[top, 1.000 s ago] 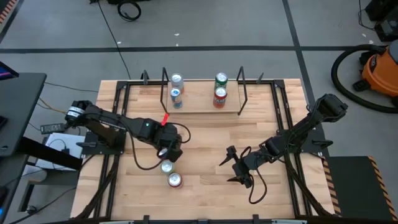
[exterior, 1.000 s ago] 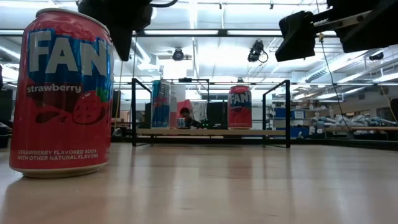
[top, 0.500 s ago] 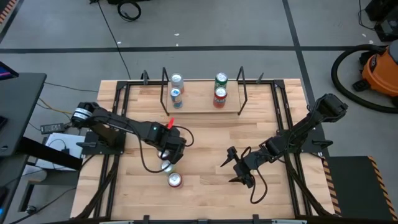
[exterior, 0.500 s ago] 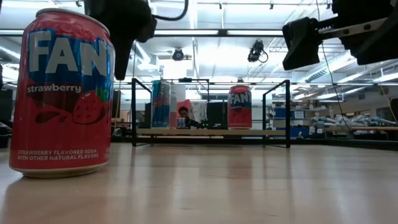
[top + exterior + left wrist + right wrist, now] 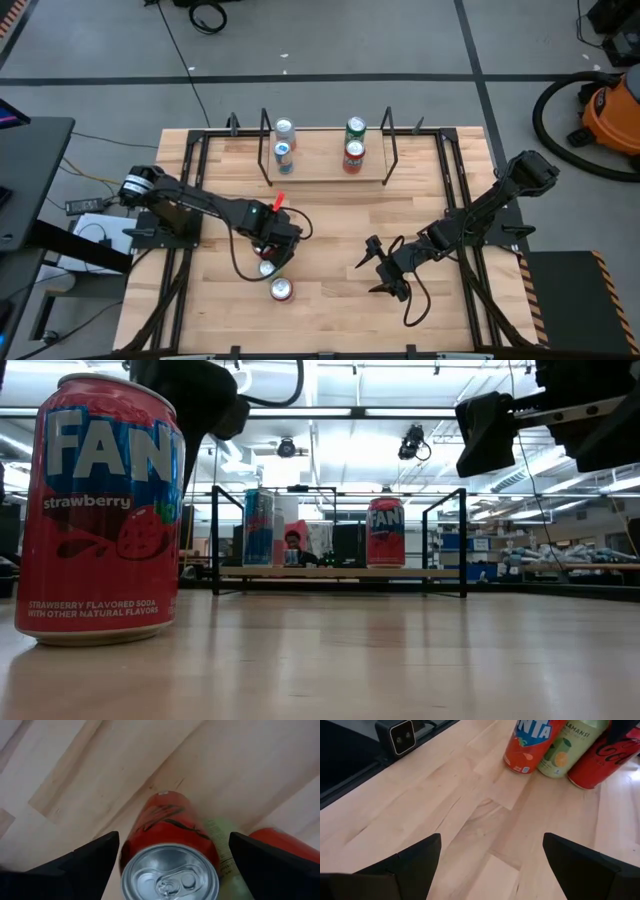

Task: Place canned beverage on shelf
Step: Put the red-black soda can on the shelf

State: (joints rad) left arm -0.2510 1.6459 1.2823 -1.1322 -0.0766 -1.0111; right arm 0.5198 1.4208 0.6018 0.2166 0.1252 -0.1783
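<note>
Three cans stand upright in a row near the table's front left: a red cola can [image 5: 167,827], a green can [image 5: 267,267] and a strawberry Fanta can [image 5: 282,290]. My left gripper [image 5: 266,247] points down over the cola can, open, one finger on each side of the can's silver top [image 5: 170,877]; I see no touch. My right gripper [image 5: 378,268] hangs open over bare wood right of centre, aimed at the row. The shelf [image 5: 325,165], a low wood plank with black rod ends, stands at the far middle and carries several cans.
The shelf's cans stand in two pairs, left [image 5: 284,153] and right [image 5: 353,153], with free plank between them. Black frame rails [image 5: 190,170] run along both table sides. A small camera [image 5: 395,737] sits at the near edge. Bare tabletop lies between the arms.
My left gripper has come down and a little toward the near edge, settling over the red cola can with its fingers still wide apart. The cans have not moved.
</note>
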